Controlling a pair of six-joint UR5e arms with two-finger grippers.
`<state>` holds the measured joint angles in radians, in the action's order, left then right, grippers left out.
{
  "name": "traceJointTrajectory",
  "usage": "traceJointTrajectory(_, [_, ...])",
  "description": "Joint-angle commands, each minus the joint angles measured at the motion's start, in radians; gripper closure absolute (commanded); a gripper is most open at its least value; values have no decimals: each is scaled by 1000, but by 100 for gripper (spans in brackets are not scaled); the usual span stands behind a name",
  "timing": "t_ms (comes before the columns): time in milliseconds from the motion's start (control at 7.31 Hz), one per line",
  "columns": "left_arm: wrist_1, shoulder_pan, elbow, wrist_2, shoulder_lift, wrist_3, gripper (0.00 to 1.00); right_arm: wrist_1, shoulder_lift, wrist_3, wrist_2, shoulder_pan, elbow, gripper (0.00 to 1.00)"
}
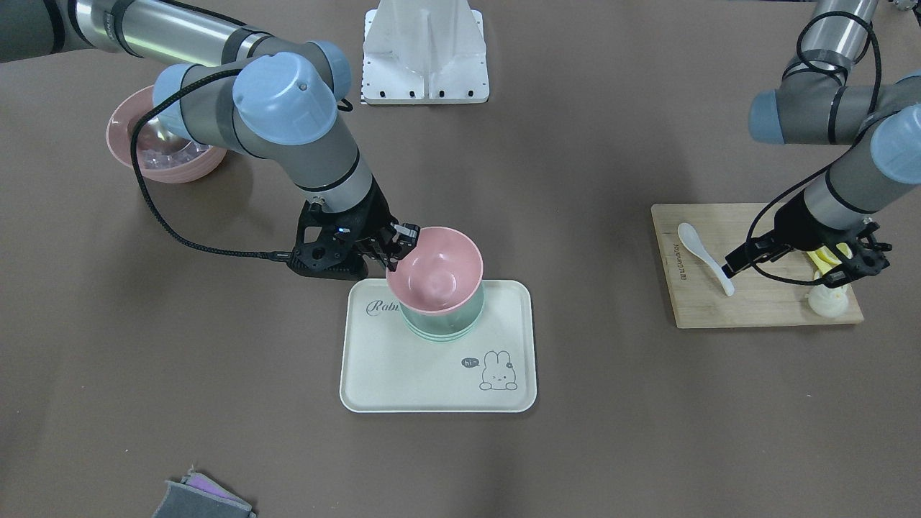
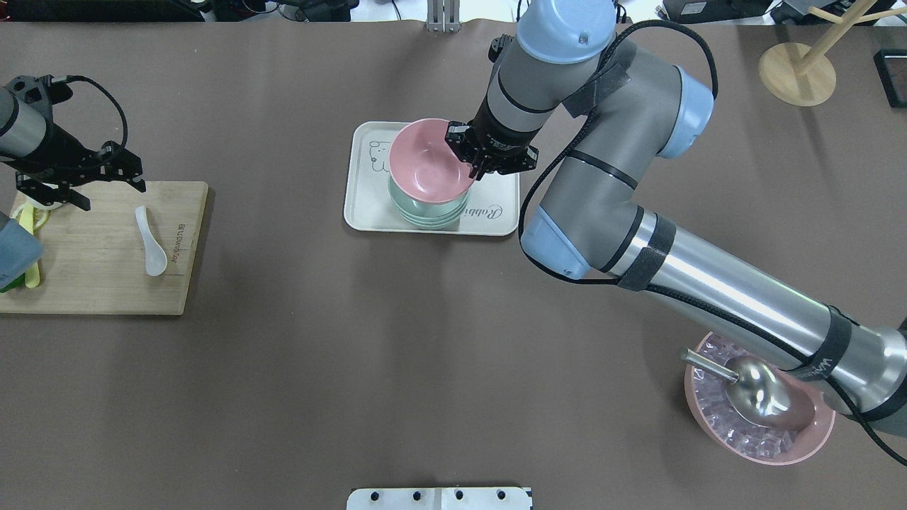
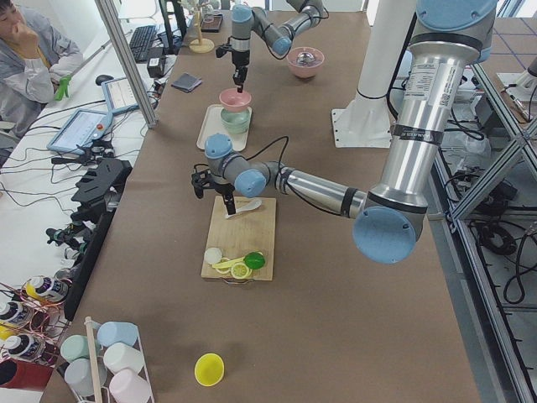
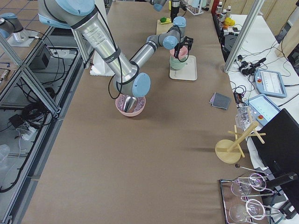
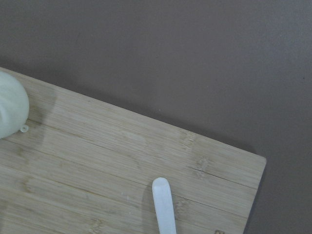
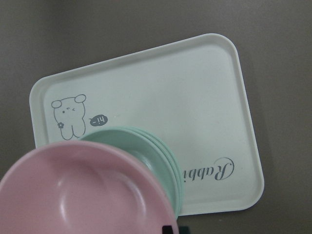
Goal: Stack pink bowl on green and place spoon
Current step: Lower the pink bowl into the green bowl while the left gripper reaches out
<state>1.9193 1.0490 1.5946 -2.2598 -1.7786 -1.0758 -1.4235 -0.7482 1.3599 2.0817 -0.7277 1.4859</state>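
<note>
Front-facing view: the right gripper [image 1: 400, 244] is pinching the rim of the pink bowl [image 1: 435, 270], which is tilting over the green bowl [image 1: 446, 325] at the far end of the cream rabbit tray [image 1: 403, 374]. The left gripper [image 1: 860, 265] is hanging with its jaws spread above the wooden cutting board [image 1: 719, 309], near the white spoon [image 1: 704, 255].

Overhead view: the spoon is lying on the board, well apart from the tray.

Right wrist view: the pink bowl is overlapping the green one.
</note>
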Motion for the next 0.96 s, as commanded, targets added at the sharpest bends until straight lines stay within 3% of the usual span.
traceJointTrajectory(0, [1,-1,1,2,-1,-1,3,49,27,39,9,16,-82,100])
traceJointTrajectory(410, [1,-19,-21,2,-10,-30,3,60,27,39,31,22,-95,100])
traceJointTrajectory(547, [3,-32,-31,3,-16,-51,3,60,27,35,31,24,-96,16])
traceJointTrajectory(684, [3,-36,-51,2,-19,-58,3,76,29,35,31,22,-93,0])
traceJointTrajectory(821, [9,-52,-86,2,-33,-62,4,104,29,35,32,19,-91,0])
